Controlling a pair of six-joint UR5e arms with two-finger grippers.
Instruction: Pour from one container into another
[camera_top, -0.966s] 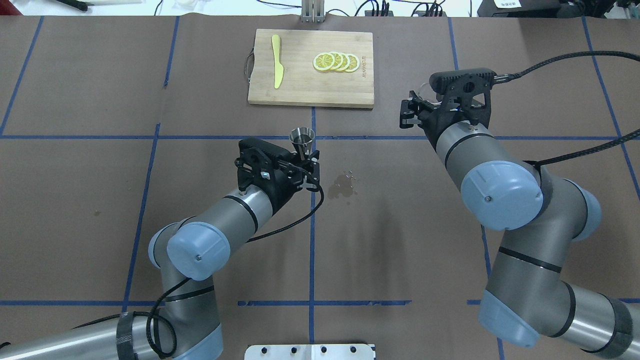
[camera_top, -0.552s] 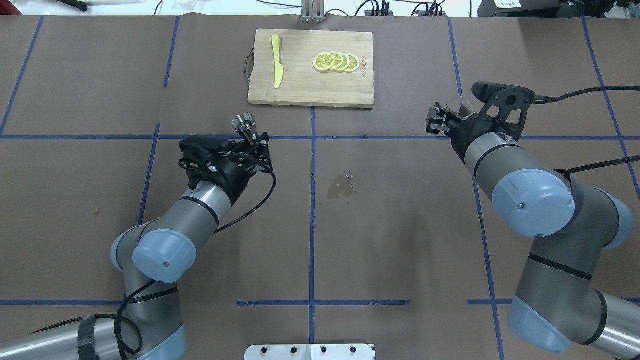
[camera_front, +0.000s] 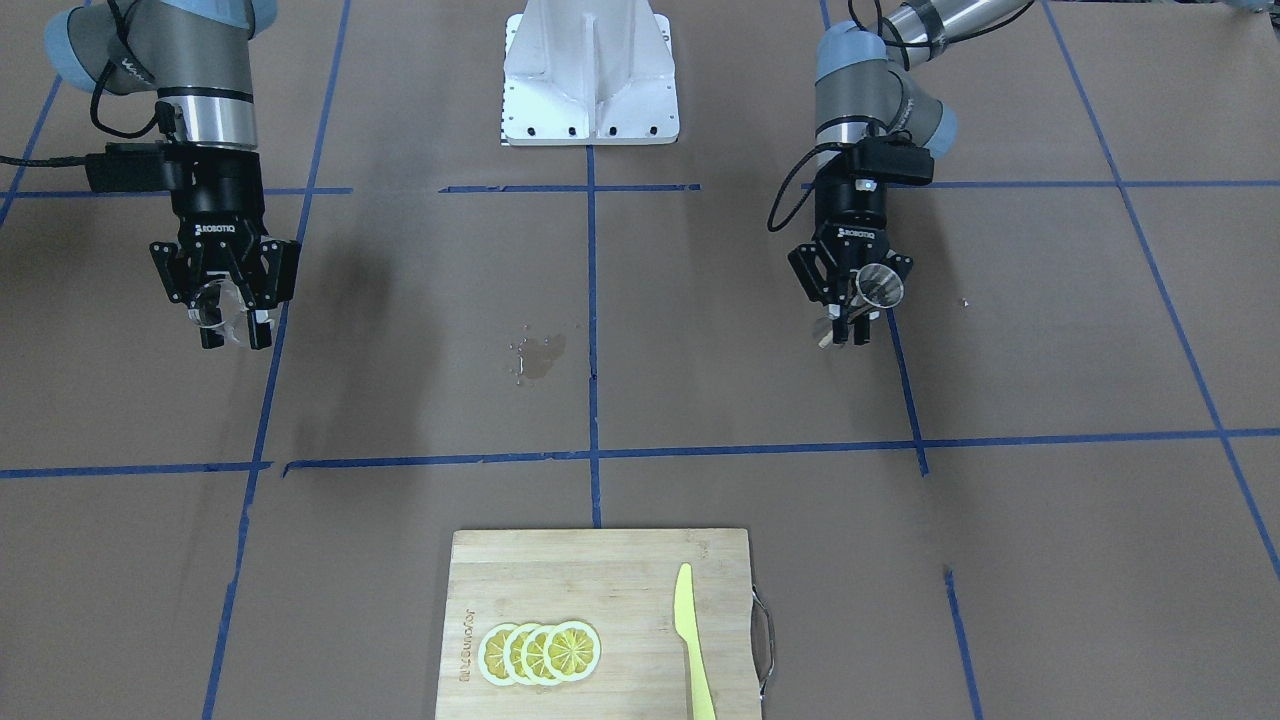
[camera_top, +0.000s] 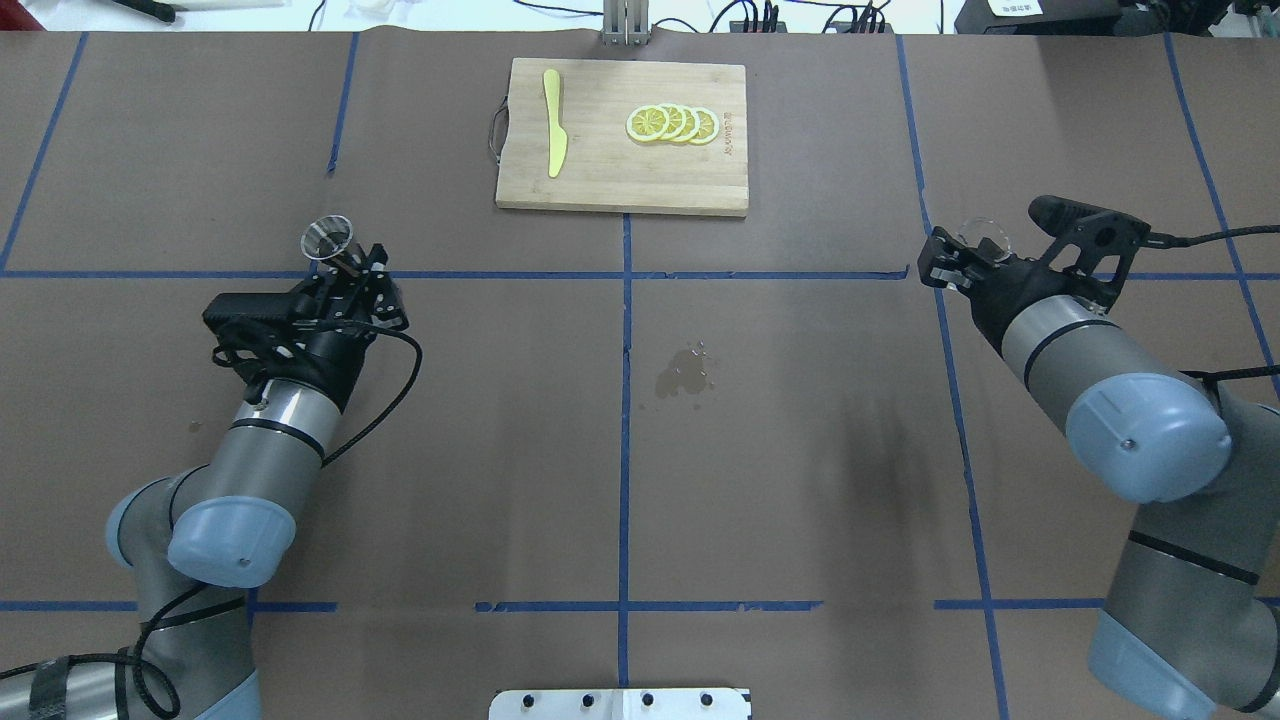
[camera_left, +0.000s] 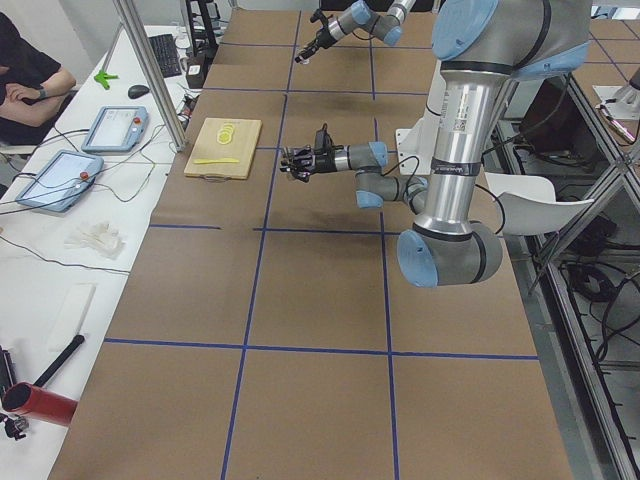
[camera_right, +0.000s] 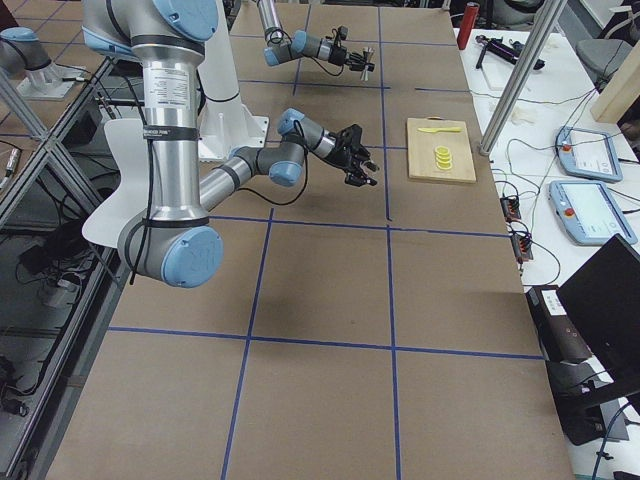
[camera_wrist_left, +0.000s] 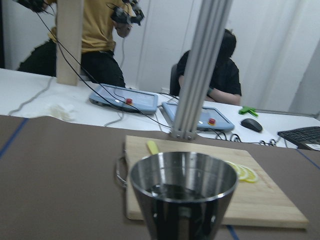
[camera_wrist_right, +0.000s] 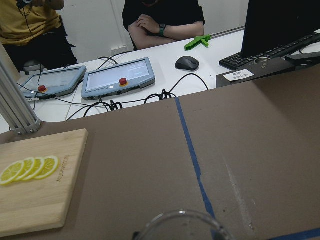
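Note:
A steel cup (camera_top: 328, 240) is upright in my left gripper (camera_top: 355, 268), which is shut on its narrow lower part over the table's left half. In the left wrist view the steel cup (camera_wrist_left: 182, 192) fills the lower middle and looks dark inside. Across the table, my right gripper (camera_top: 962, 262) is shut on a clear glass (camera_top: 985, 233). The right wrist view catches only the rim of that glass (camera_wrist_right: 180, 222) at its bottom edge. From the front, the steel cup (camera_front: 880, 286) is on the right and the clear glass (camera_front: 212, 312) on the left.
A small wet spill (camera_top: 685, 372) marks the brown table cover near the centre. At the far edge lies a wooden cutting board (camera_top: 700, 180) with lemon slices (camera_top: 672, 123) and a yellow knife (camera_top: 553, 122). Beyond it, seated and standing people, control tablets and an aluminium post.
Both arms have swung outward from the centre: the left one leftward with the steel cup, the right one rightward and nearer with the glass. The spill stays put.

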